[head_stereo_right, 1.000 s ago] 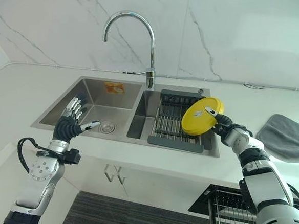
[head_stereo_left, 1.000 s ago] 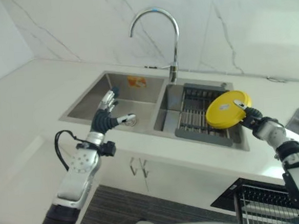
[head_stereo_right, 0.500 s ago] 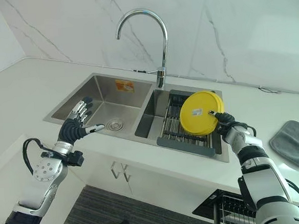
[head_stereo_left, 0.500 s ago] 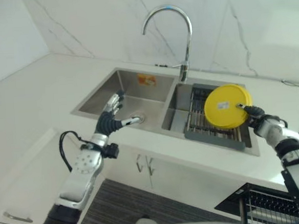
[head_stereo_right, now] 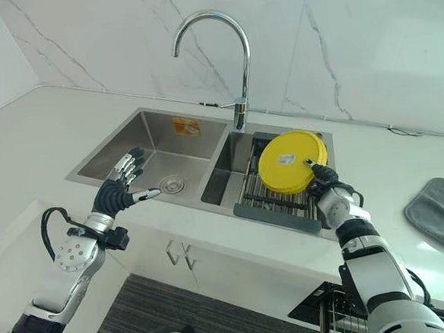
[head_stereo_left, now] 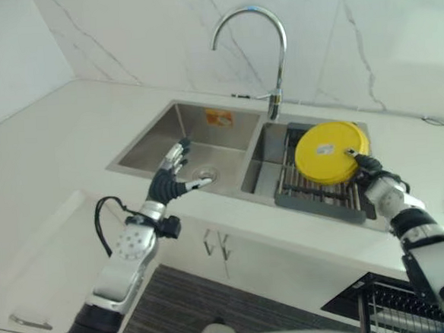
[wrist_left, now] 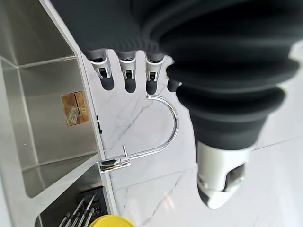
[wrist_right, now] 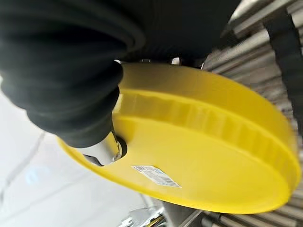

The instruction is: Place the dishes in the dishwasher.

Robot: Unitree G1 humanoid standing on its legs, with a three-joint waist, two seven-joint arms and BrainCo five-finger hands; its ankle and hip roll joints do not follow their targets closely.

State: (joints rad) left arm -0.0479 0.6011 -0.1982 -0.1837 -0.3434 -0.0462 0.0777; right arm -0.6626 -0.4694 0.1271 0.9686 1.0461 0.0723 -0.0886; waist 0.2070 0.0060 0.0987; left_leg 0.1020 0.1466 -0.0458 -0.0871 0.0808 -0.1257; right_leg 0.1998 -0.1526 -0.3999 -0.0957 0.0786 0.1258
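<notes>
The right hand (head_stereo_right: 324, 181) has its fingers curled on the yellow plate's (head_stereo_right: 286, 162) edge, holding it tilted over the sink's drying rack (head_stereo_right: 274, 197). At eight o'clock from it, the left hand (head_stereo_right: 117, 190) hovers with fingers spread, holding nothing, above the desk (head_stereo_right: 46, 160) edge by the left sink basin (head_stereo_right: 156, 148).

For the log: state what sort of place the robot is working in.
Most likely a home kitchen: a steel double sink set in a white counter, a curved faucet against a marble-look wall, and a drying rack in the right basin.

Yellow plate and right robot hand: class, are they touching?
Touching. The right wrist view shows the right robot hand with its thumb pressed on the yellow plate, pinching its rim.
</notes>
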